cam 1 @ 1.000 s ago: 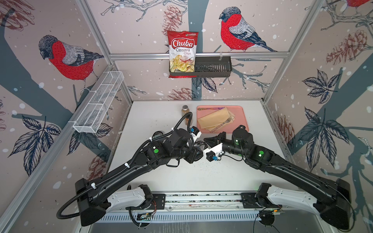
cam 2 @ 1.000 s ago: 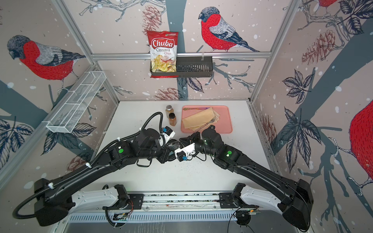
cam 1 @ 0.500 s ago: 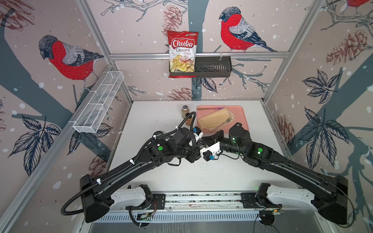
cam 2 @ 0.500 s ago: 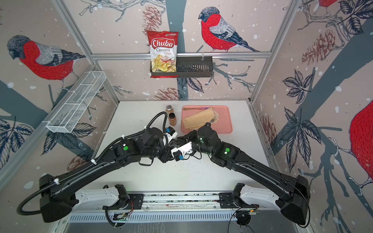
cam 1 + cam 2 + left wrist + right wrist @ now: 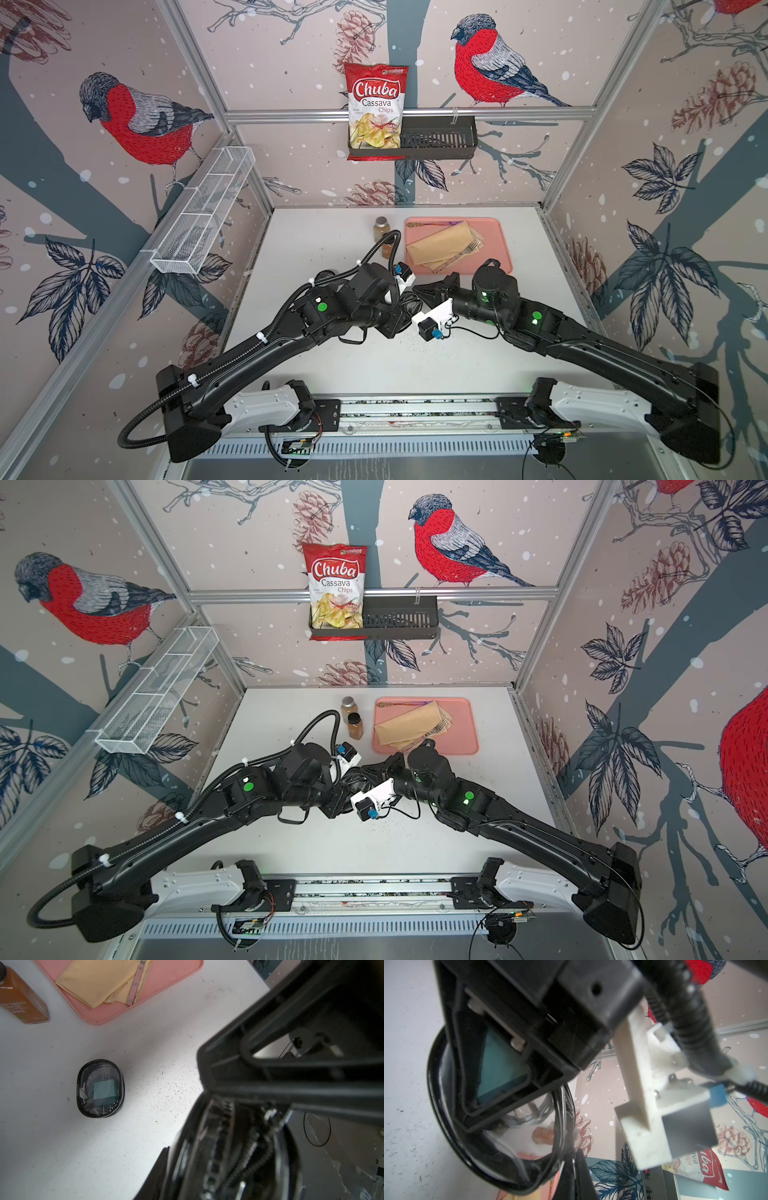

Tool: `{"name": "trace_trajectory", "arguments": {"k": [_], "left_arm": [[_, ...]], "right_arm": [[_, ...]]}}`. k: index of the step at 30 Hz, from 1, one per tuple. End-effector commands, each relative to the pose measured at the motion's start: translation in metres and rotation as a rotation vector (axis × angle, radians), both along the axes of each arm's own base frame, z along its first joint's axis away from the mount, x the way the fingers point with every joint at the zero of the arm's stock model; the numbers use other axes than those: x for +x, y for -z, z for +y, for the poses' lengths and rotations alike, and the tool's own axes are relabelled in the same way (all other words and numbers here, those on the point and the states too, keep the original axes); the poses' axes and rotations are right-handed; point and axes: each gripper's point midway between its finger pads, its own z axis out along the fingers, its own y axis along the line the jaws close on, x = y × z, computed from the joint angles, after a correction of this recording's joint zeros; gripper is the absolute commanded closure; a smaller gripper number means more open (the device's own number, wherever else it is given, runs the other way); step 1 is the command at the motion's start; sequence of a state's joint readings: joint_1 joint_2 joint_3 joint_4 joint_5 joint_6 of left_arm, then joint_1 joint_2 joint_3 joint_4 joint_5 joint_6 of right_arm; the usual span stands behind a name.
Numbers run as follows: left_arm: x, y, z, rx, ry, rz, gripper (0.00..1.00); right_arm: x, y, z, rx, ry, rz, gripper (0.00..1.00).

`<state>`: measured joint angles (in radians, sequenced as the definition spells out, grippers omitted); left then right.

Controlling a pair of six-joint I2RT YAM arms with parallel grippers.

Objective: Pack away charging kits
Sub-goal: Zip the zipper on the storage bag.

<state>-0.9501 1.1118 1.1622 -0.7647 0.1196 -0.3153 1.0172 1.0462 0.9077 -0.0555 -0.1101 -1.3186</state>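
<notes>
A clear oval black-rimmed case (image 5: 500, 1147) hangs above the table's middle, between both arms. My left gripper (image 5: 405, 309) holds it, and a teal charger (image 5: 496, 1070) and white cable show through its lid. My right gripper (image 5: 579, 1178) is shut on the zip at the case's rim (image 5: 220, 1147). In both top views the two grippers meet tip to tip, my right gripper (image 5: 368, 769) coming from the tray side, and the arms mostly hide the case. A second, closed case (image 5: 100, 1088) with a teal charger and cable inside lies on the table.
Two brown spice jars (image 5: 355, 725) (image 5: 381, 226) stand behind the grippers, beside a pink tray (image 5: 496, 249) with a folded napkin and fork. A chips bag (image 5: 376, 110) hangs in a black basket on the back wall. A white wire basket (image 5: 203, 212) hangs on the left wall.
My right gripper has drifted slightly left and to the front, while my left gripper has hardly moved, with the case between them. Neither grip has changed.
</notes>
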Motion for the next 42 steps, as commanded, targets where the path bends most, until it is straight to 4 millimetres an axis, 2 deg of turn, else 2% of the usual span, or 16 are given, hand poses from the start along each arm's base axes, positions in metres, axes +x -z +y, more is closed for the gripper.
{"name": "trace_trajectory", "arguments": {"k": [1, 5, 7, 11, 15, 16, 20, 25, 30, 35, 42], "left_arm": [[0.006, -0.024, 0.011, -0.064, -0.073, -0.062, 0.93], [0.006, -0.074, 0.007, -0.276, -0.075, -0.182, 0.66], [0.006, -0.093, 0.006, -0.373, -0.077, -0.227, 0.59], [0.007, -0.116, 0.007, -0.499, -0.104, -0.25, 0.51], [0.008, -0.122, 0.0, -0.585, -0.106, -0.245, 0.41], [0.01, -0.111, -0.004, -0.578, -0.106, -0.225, 0.37], [0.014, -0.1, -0.012, -0.605, -0.115, -0.21, 0.21], [0.019, -0.104, -0.004, -0.654, -0.146, -0.278, 0.04], [0.01, -0.115, 0.001, -0.759, -0.123, -0.317, 0.04], [0.008, -0.121, 0.003, -0.886, -0.116, -0.354, 0.04], [0.005, -0.145, 0.015, -1.038, -0.097, -0.577, 0.04]], "right_arm": [[0.007, -0.026, -0.003, 0.166, 0.067, 0.062, 1.0], [-0.002, -0.031, -0.003, 0.251, 0.042, 0.125, 1.0], [-0.007, -0.034, -0.001, 0.282, 0.02, 0.158, 1.0], [-0.012, -0.037, 0.003, 0.328, 0.001, 0.224, 1.0], [-0.014, -0.043, 0.005, 0.381, -0.002, 0.271, 1.0], [-0.012, -0.048, 0.005, 0.41, 0.009, 0.287, 1.0], [-0.006, -0.066, 0.006, 0.498, 0.037, 0.347, 1.0], [0.005, -0.083, 0.003, 0.578, 0.082, 0.371, 1.0], [0.016, -0.099, -0.002, 0.662, 0.12, 0.372, 1.0], [0.017, -0.121, -0.011, 0.818, 0.11, 0.389, 1.0], [0.017, -0.142, -0.009, 0.924, 0.07, 0.428, 1.0]]}}
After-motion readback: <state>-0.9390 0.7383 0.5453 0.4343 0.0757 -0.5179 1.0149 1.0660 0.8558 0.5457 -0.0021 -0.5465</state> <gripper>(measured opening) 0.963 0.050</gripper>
